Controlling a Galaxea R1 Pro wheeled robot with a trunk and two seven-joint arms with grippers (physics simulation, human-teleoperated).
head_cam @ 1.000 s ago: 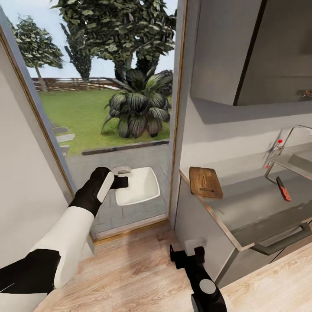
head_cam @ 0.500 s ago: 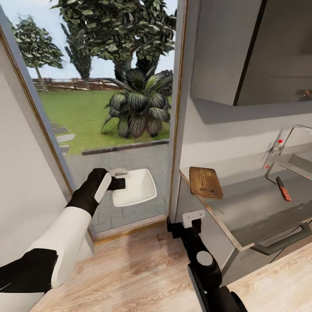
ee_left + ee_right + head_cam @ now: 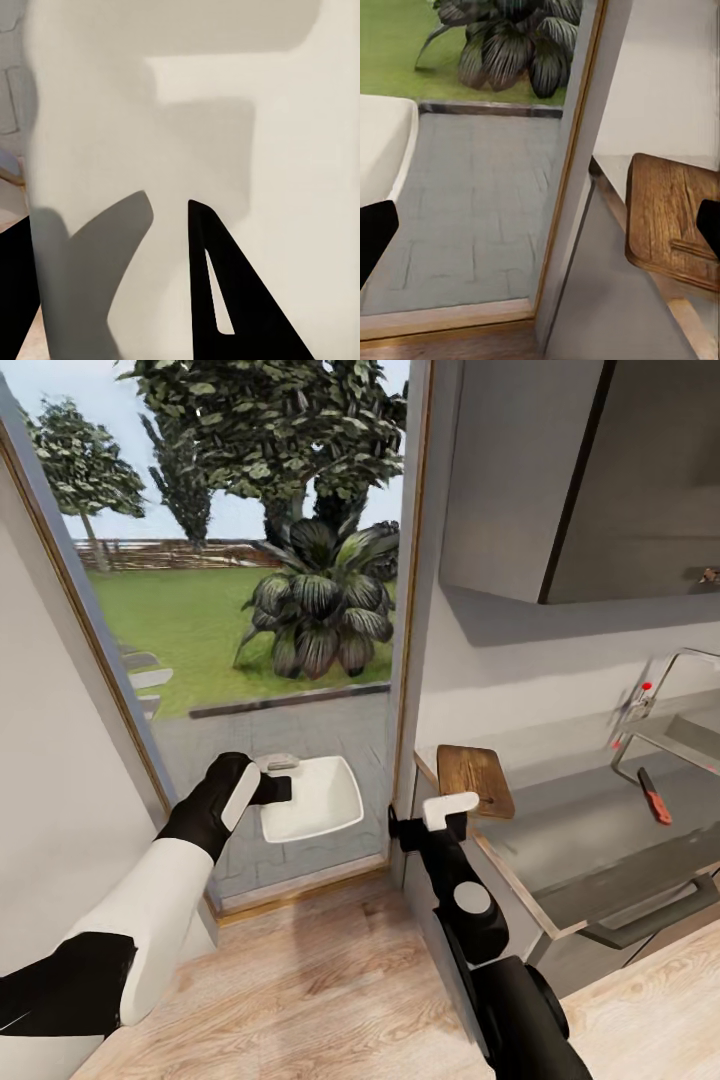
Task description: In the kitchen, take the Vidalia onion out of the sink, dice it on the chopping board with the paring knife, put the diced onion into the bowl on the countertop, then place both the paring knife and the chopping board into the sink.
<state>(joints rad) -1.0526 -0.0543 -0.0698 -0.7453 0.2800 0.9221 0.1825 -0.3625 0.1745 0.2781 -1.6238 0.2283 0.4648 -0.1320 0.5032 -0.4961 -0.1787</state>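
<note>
- Clearly, the left gripper [image 3: 281, 789] has its fingers pinching the near rim of the bowl [image 3: 318, 796], holding it in the air in front of the glass door [image 3: 250, 660], well to the left of the chopping board [image 3: 474, 780].
- From the left wrist view, the white inside of the bowl [image 3: 247, 135] sits close to the lens, with one dark finger [image 3: 225, 300] lying over it.
- Over on the worktop [image 3: 600, 840], the chopping board lies flat at the very left end, one corner at the edge beside the door frame [image 3: 405, 660].
- Just in front of and below the board's near left corner, the right gripper [image 3: 428, 822] is raised; its fingers stand spread and hold nothing.
- From the right wrist view, the two dark fingertips [image 3: 375, 232] sit far apart at either side, with the chopping board [image 3: 671, 217] between them toward one side and the bowl's pale rim [image 3: 390, 150] at the other.
- Right of the board, well apart from it, the paring knife [image 3: 654, 795] lies on the grey worktop, red handle nearer the worktop's front edge.
- Behind the knife stands a metal-framed rack [image 3: 660, 680] with small red tips [image 3: 647, 686].
- Neither the onion nor any diced pieces can be made out; the sink basin is mostly cut off beyond the board's far right.
</note>
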